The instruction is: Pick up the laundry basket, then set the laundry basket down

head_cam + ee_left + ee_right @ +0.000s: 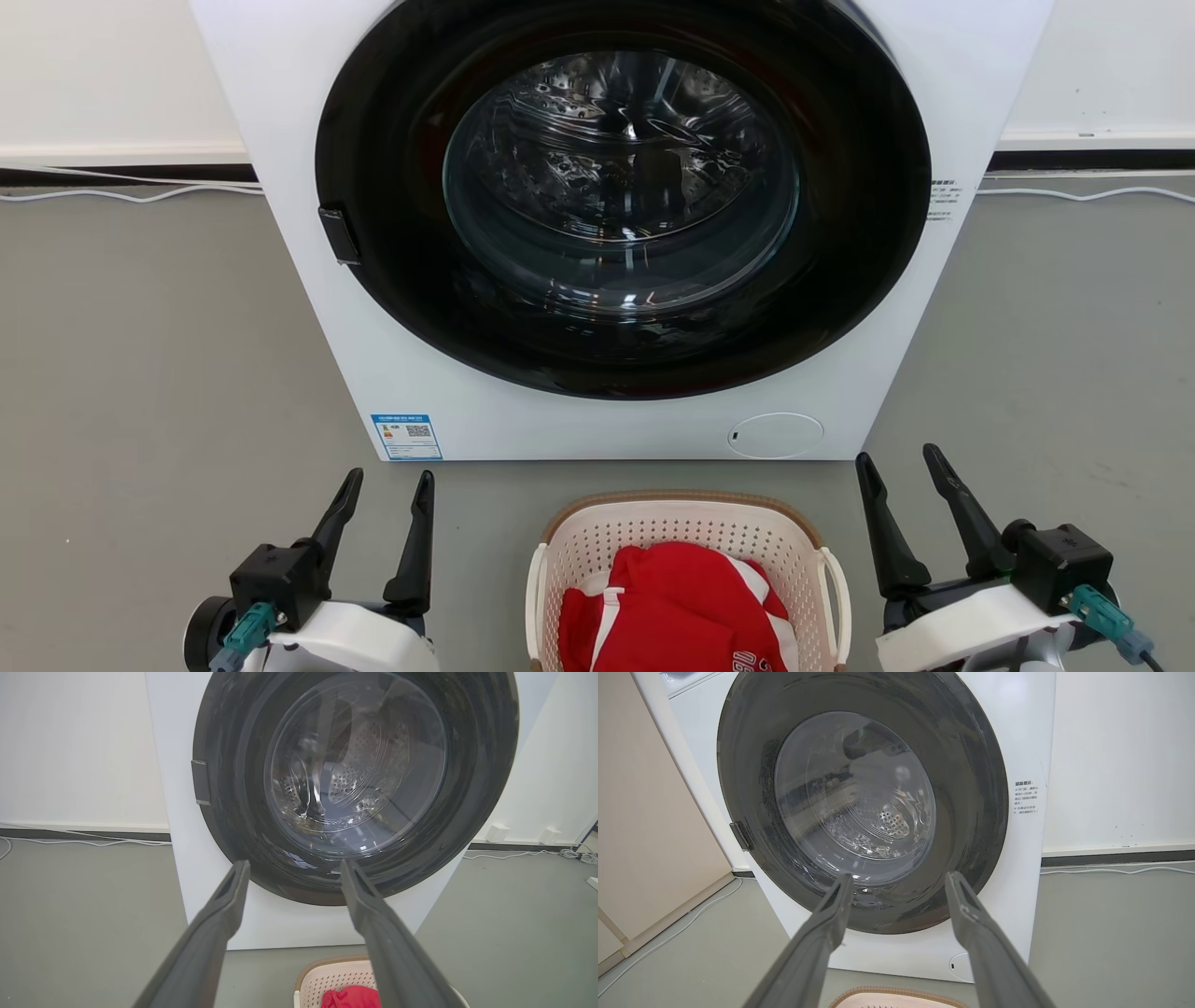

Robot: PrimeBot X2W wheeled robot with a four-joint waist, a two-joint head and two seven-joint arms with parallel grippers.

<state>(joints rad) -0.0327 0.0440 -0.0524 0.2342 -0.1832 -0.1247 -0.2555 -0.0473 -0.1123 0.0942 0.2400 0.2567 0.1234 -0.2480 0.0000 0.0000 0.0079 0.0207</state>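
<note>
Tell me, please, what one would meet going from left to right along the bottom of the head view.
left gripper, open → laundry basket on the floor → right gripper, open

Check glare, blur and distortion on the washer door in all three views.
Head view: washer door glass shows sharp streaky reflections, drum readable; washer sides converge downward. Left wrist view: reflections hazier, jaws soft near the lens. Right wrist view: door glass milky with glare, laundry basket rim cut by the bottom edge.
</note>
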